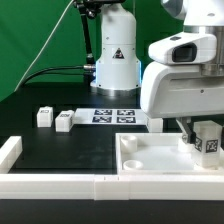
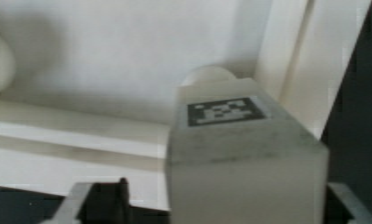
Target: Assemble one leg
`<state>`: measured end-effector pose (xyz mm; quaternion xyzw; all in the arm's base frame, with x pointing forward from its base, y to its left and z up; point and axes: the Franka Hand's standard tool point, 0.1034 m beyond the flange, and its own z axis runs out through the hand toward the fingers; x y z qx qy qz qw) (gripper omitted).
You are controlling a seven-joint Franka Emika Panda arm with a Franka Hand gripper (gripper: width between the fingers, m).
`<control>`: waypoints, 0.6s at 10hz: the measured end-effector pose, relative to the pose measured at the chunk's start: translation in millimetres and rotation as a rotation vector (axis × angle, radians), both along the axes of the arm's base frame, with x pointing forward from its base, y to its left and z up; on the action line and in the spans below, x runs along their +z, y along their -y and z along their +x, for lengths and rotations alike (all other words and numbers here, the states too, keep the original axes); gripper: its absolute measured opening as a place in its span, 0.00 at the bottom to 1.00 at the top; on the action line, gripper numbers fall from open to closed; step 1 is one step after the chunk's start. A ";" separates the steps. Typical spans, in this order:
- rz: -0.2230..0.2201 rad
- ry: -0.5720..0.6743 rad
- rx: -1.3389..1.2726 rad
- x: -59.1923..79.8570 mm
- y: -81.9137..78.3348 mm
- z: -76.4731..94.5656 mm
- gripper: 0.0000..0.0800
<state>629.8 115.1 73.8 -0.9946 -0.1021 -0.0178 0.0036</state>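
Observation:
My gripper (image 1: pixel 204 134) is at the exterior view's right, closing on a leg (image 1: pixel 208 146), a small white block with a black-and-white tag. The leg is upright just over the near right corner of the big white square panel (image 1: pixel 150 158). In the wrist view the leg (image 2: pixel 236 140) is in the space between my fingers (image 2: pixel 108 203), tag facing the camera, with the panel (image 2: pixel 112 60) behind it. Whether the leg touches the panel I cannot tell. Two more legs (image 1: pixel 44 117) (image 1: pixel 65 121) lie on the black table at the left.
The marker board (image 1: pixel 112 116) lies at the middle back, in front of the arm's base (image 1: pixel 115 65). A low white fence (image 1: pixel 60 185) runs along the table's front edge, with a piece (image 1: pixel 10 150) at the left.

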 end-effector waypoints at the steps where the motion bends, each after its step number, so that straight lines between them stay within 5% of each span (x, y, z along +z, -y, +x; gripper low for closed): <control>1: 0.000 0.000 0.000 -0.1 0.3 0.0 0.36; 6: 0.011 -0.006 -0.330 -1.9 3.0 -0.2 0.36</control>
